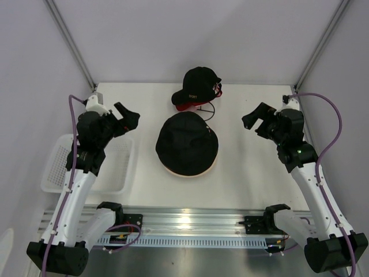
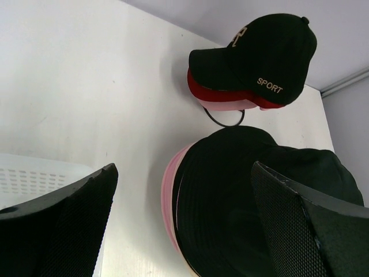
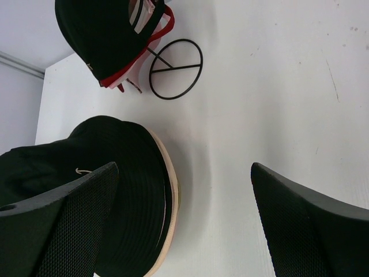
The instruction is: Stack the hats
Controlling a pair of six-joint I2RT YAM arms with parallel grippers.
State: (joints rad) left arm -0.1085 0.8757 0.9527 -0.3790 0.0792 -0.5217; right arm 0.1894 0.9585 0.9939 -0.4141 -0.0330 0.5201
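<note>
A black bucket hat (image 1: 187,142) lies on top of a stack at the table's middle. A pink brim (image 2: 168,199) shows under it in the left wrist view. A beige brim (image 3: 172,190) shows under it in the right wrist view and along the stack's near edge (image 1: 190,175). My left gripper (image 1: 128,119) is open and empty, raised left of the stack. My right gripper (image 1: 258,119) is open and empty, raised right of the stack. Neither touches the hats.
A black baseball cap (image 1: 198,85) with "SPORT" lettering (image 2: 270,85), stacked on a red and a pink cap, sits on a thin black wire stand (image 3: 176,69) behind the stack. A white perforated basket (image 1: 60,167) sits at the left table edge. White walls enclose the table.
</note>
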